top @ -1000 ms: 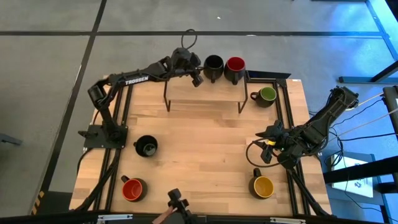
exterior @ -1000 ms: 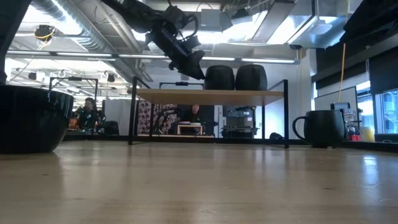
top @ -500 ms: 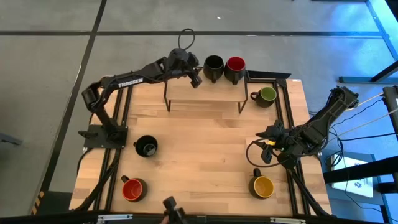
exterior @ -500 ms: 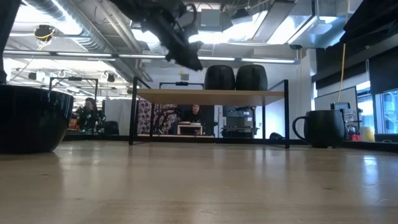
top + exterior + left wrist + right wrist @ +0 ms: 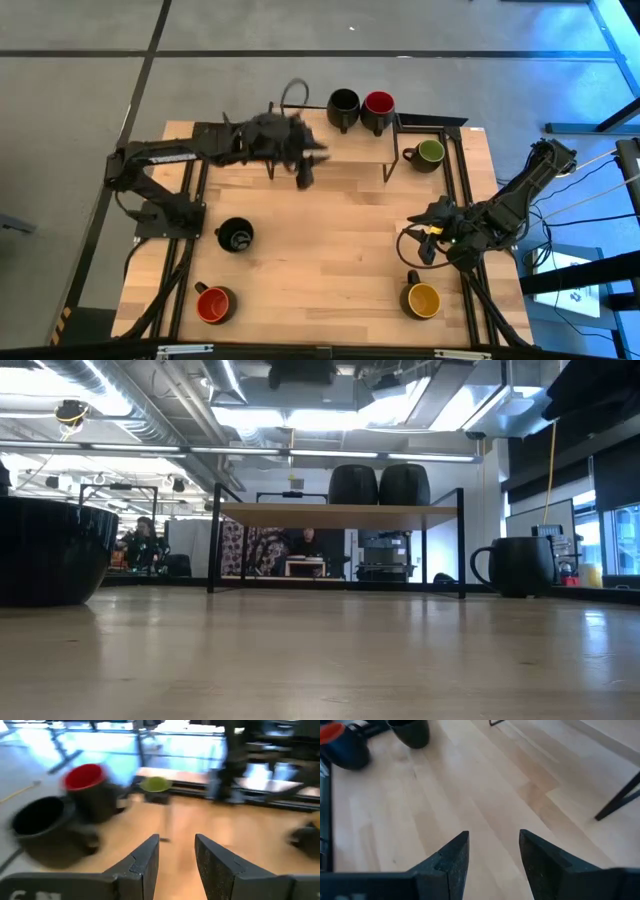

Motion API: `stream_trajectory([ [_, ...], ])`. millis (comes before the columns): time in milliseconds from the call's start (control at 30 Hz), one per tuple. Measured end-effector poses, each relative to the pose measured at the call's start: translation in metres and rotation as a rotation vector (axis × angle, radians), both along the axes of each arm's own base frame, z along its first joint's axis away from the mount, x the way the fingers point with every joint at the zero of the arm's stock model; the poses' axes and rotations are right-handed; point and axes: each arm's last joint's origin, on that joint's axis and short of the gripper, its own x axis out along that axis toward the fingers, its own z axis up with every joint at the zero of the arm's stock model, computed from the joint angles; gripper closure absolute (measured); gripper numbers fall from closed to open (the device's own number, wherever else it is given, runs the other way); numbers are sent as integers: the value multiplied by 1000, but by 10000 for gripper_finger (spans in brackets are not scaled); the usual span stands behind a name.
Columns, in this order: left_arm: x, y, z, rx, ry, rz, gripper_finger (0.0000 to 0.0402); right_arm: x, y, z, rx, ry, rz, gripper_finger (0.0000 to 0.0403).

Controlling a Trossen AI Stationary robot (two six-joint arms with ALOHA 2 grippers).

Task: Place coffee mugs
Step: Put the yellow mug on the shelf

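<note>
Two coffee mugs, one black inside [image 5: 343, 108] and one red inside [image 5: 378, 110], stand on their bases at the right end of a low wooden shelf [image 5: 330, 147]. A green-lined mug [image 5: 428, 152] stands on the table to the right of the shelf. On the table also stand a black mug [image 5: 235, 236], a red mug [image 5: 213, 304] and a yellow mug [image 5: 422, 299]. My left gripper [image 5: 176, 855] hangs open and empty above the shelf's near edge [image 5: 305, 168]. Over the table's right side, my right gripper [image 5: 492, 852] is open and empty too [image 5: 425, 235].
The shelf stands on thin black legs [image 5: 212, 540] at the table's far edge, with open space under it. A black frame [image 5: 455, 170] runs along the table's left and right sides. The middle of the wooden table top [image 5: 330, 250] carries nothing.
My left gripper has drawn away from the black mug on the shelf, moving toward the table's near edge and rising out of the top of the low view. Both mugs on the shelf stay where they were. The right arm has kept still.
</note>
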Motion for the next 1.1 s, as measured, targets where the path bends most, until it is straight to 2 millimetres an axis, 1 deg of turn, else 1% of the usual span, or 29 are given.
stream_trajectory([
  [133, -2, -43, -4, -55, 61, -105, 281, 4, 4, 1, 30, -32, 0, 240],
  [267, -7, -85, -14, -110, 161, -154, 281, 10, 10, -1, 57, -39, 14, 240],
  [400, -9, -123, -23, -162, 206, -171, 281, 18, 21, -5, 122, 1, 88, 240],
  [467, -8, -140, -24, -178, 178, -174, 281, 21, 27, -7, 189, 38, 141, 240],
  [567, -3, -160, -30, -194, 152, -148, 281, 25, 38, -12, 304, 118, 248, 240],
  [733, 15, -182, -46, -313, 114, -130, 281, 17, 66, -15, 471, 209, 438, 240],
  [833, 22, -195, -62, -369, 152, -123, 281, 5, 78, -14, 512, 228, 471, 240],
  [967, 26, -216, -81, -414, 196, -108, 281, -9, 91, -4, 570, 232, 500, 240],
  [1033, 29, -226, -92, -431, 211, -103, 281, -15, 96, 0, 592, 242, 510, 240],
  [1100, 31, -236, -102, -447, 222, -92, 281, -20, 97, -2, 582, 289, 487, 240],
])
